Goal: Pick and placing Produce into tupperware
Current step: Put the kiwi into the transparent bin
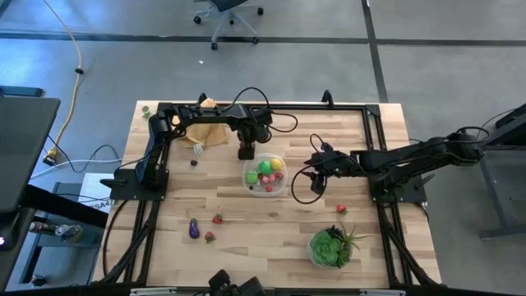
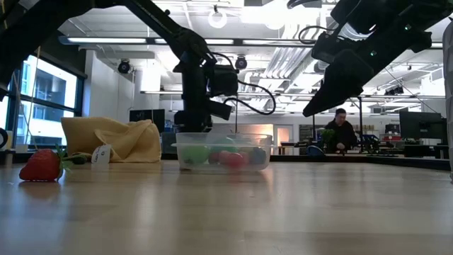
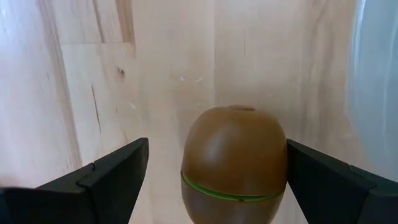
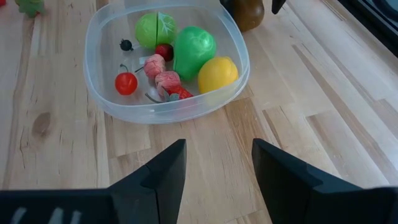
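A brown kiwi (image 3: 234,158) with a green seam stands on the wooden table, just outside the tupperware's far left side. My left gripper (image 3: 217,142) points straight down over it, open, one finger on each side (image 1: 245,152). The clear round tupperware (image 1: 265,174) holds a green lime, a green fruit (image 4: 194,48), a yellow lemon (image 4: 217,73) and red berries. My right gripper (image 4: 219,162) hovers open to the right of the tupperware (image 1: 316,167), nothing between its fingers. An eggplant (image 1: 194,229) and strawberries (image 1: 217,219) lie on the near left of the table. My left gripper comes at the kiwi from above, fingers pointing down. One finger (image 3: 323,180) stands right at the kiwi's side (image 3: 281,155); I cannot tell whether it touches. The other finger (image 3: 112,177) is clearly apart. The kiwi rests on the table.
An orange-tan cloth (image 1: 209,131) lies at the far left behind the left arm. A leafy green plant (image 1: 333,245) sits near the front right, with a strawberry (image 1: 341,209) beside it. A black frame (image 1: 370,111) borders the table. A person sits far off in the room (image 2: 341,131).
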Robot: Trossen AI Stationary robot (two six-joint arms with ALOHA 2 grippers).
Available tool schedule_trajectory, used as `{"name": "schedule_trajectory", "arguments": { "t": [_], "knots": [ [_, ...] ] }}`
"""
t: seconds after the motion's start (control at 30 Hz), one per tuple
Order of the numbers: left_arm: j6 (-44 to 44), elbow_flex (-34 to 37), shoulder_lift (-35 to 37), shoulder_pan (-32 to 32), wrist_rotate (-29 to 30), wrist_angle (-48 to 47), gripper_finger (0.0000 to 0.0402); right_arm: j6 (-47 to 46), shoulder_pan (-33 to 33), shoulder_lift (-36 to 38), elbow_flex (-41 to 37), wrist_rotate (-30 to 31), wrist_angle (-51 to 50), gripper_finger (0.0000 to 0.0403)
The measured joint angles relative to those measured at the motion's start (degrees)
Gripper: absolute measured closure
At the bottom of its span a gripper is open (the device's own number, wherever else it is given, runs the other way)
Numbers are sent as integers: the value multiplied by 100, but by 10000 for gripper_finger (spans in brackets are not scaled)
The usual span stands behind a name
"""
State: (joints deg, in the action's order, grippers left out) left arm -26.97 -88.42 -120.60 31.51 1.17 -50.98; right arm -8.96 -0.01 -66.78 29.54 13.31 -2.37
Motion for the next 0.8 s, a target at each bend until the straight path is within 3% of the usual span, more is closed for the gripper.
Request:
{"name": "schedule_trajectory", "arguments": {
  "t": [0.23, 0.8],
  "knots": [
    [-133, 0, -1, 2, 169, -41, 58, -1, 0, 0, 0, 1, 0, 227],
    [-129, 0, -81, 0, 127, -14, 139, 0, 1, 0, 0, 0, 1, 227]
  ]
}}
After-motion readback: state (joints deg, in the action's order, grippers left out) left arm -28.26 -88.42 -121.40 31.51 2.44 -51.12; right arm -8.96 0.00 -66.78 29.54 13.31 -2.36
